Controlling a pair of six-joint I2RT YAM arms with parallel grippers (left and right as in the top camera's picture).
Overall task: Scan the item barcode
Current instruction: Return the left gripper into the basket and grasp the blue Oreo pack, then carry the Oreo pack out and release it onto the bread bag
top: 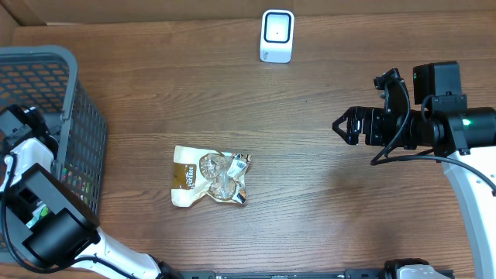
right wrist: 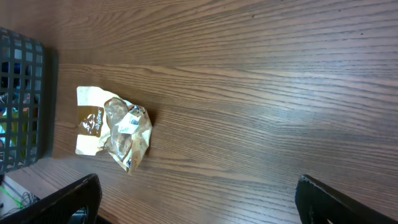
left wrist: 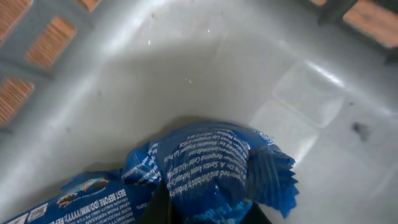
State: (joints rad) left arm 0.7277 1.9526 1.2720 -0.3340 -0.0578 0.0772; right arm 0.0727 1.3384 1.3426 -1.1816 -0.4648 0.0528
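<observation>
Blue crinkled film sits between the jaws: my left gripper (left wrist: 208,210) is pinched shut on the blue packet (left wrist: 211,165), low in the grey basket (left wrist: 186,74); I judge the grasp made, with the lift, carry and scan all left to do. The right gripper (top: 342,128) hangs wide open, empty; the white scanner (top: 277,36) stands well away from both grippers; a tan pouch (top: 209,176) lies between them. Counted in plain sight: one blue packet, one tan pouch, one scanner, one basket.

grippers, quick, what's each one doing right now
left gripper: closed on the blue packet inside the basket
right gripper: open, holding nothing
</observation>
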